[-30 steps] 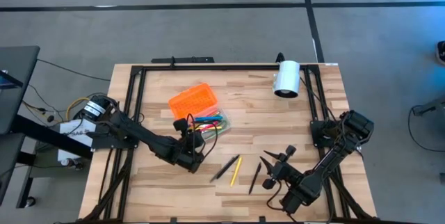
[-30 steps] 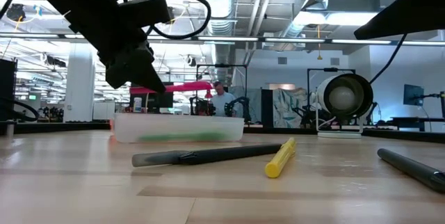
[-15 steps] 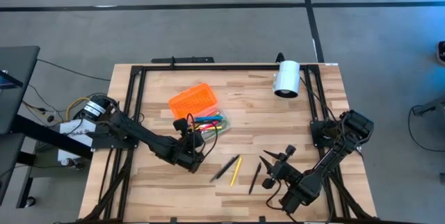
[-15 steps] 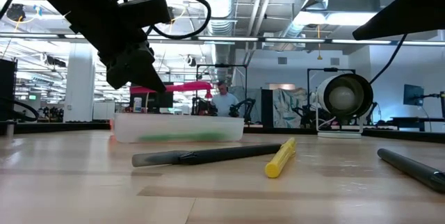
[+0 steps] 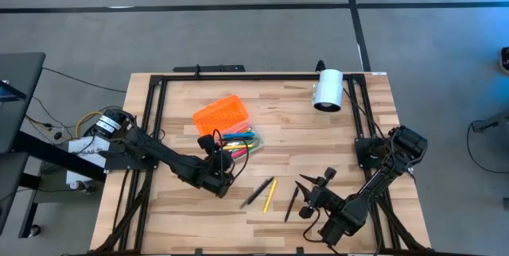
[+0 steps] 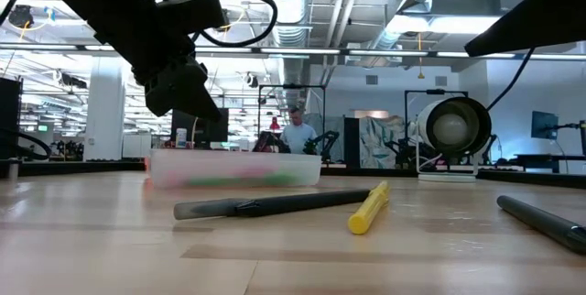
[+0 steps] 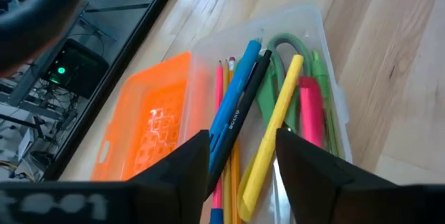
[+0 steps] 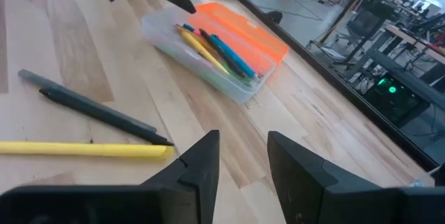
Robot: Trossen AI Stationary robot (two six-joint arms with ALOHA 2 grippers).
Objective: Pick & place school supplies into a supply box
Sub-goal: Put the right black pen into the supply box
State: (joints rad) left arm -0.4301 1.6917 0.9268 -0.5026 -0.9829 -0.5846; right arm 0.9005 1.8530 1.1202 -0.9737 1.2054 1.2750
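Left claw (image 7: 240, 156) apart, empty, over the clear supply box (image 7: 324, 57) mid-desk (image 5: 358, 129) holding pens incl. a blue pen (image 7: 233, 109) with unreadable print; right claw (image 8: 242, 156) apart, empty near loose yellow pen (image 8: 83, 149).

Clear case (image 6: 234, 169): lies on the wooden table (image 6: 110, 240), green and pink colour blurred through its wall.
Left gripper (image 6: 179, 89): hangs above the case's end, nothing seen in it.
Dark pen (image 6: 265, 205): flat on the table before the case.
Yellow marker (image 6: 368, 207): just beside the pen's tip.
Second dark pen (image 6: 542, 219): well apart, at the edge.
White cylinder (image 6: 450, 130): behind, end-on.
Person (image 6: 295, 134): far behind the case.
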